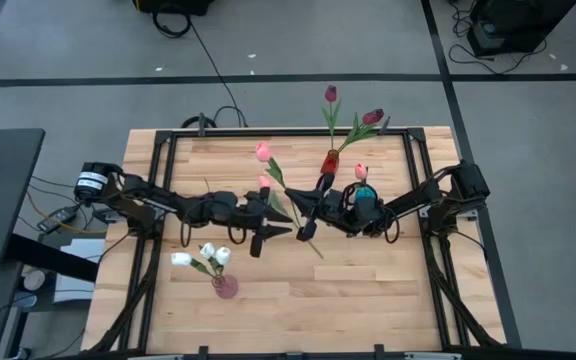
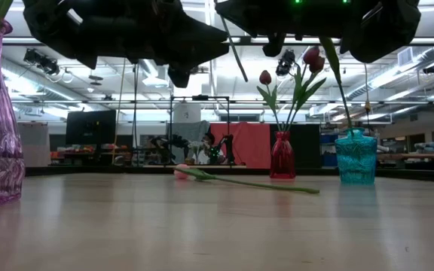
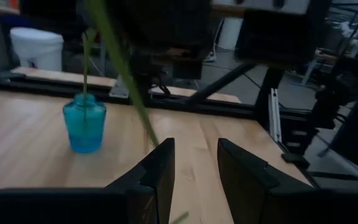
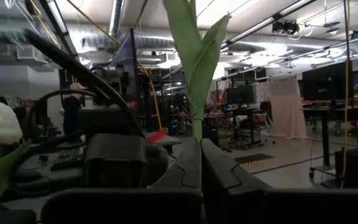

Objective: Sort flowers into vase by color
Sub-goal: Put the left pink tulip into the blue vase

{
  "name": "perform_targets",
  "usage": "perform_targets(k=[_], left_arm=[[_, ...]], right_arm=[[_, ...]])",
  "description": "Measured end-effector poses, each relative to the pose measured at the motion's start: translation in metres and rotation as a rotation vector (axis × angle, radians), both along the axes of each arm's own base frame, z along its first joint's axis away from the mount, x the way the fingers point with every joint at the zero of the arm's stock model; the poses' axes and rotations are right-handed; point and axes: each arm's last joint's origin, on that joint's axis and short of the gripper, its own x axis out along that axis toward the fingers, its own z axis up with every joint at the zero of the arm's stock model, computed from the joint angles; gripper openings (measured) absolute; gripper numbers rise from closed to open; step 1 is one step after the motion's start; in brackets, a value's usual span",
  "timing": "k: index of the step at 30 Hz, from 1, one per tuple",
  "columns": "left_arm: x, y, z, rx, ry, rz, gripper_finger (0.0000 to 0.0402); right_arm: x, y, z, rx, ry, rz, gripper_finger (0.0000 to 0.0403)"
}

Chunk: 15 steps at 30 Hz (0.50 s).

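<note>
The right gripper [image 1: 303, 205] is in the middle of the high view, and its two fingers [image 4: 188, 168] are pinched shut on the green stem of a pink flower [image 1: 286, 190]. This flower is long and thin. In the high view its stem runs on a slant, with the pink bud up and to the left and the stem end down and to the right, past the gripper. In the right wrist view the stem and its leaves stand straight up out of the closed fingers. The left gripper [image 1: 265, 232] is just left of the middle, close to the right one, and its fingers [image 3: 157, 171] have a gap between them with nothing inside. Another pink flower [image 2: 239, 181] lies flat on the table [image 1: 368, 290], bud to the left in the low view. Dark red flowers [image 1: 353, 120] stand in a red vase [image 1: 330, 160] near the top. A blue vase [image 1: 366, 192] holds one pink flower. White flowers [image 1: 203, 258] sit in a purple vase [image 1: 225, 287] at the lower left.
</note>
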Motion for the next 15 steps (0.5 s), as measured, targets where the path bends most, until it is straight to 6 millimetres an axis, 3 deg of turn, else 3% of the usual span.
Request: perform_targets(k=[15], left_arm=[[0.0003,0.0047,0.0035,0.022,-0.037,0.159,0.0127]], right_arm=[[-0.0011,0.0001,0.0025,-0.001,-0.028,0.008,0.0003]])
